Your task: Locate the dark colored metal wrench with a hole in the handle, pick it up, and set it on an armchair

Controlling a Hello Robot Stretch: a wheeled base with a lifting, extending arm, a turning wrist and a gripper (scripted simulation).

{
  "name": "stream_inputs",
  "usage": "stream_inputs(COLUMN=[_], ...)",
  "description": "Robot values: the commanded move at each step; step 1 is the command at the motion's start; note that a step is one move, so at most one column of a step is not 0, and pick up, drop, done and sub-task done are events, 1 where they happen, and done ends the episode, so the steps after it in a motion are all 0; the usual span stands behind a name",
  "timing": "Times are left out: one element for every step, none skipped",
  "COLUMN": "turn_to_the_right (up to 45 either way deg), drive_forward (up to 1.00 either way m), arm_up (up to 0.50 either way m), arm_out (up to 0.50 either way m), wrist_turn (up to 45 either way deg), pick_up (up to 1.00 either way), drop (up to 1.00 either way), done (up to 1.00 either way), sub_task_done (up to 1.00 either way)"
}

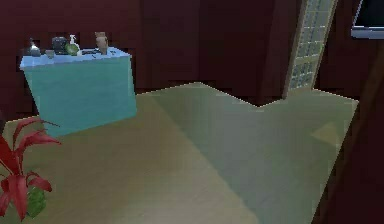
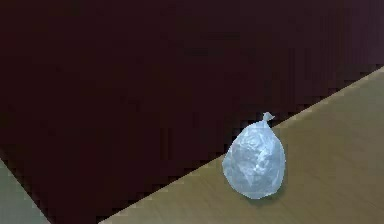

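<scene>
Small items (image 1: 72,46) line the top of the turquoise cabinet (image 1: 85,95). A tied pale bag (image 2: 255,162) sits on the floor (image 2: 335,150) beside the dark wall (image 2: 150,80). State of the gripper: cannot tell.

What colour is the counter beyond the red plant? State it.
The counter is light teal, clearest in the forward view.

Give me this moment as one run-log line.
forward: blue cabinet, small items on top; red plant | arm side: tied white bag on floor
</scene>
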Motion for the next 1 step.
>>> stream_inputs(turn_to_the_right=[-3.0], drive_forward=[0.0], arm_up=[0.0], arm_out=[0.0], wrist_turn=[0.0], pick_up=[0.0], drop=[0.0], done=[0.0], sub_task_done=[0.0])
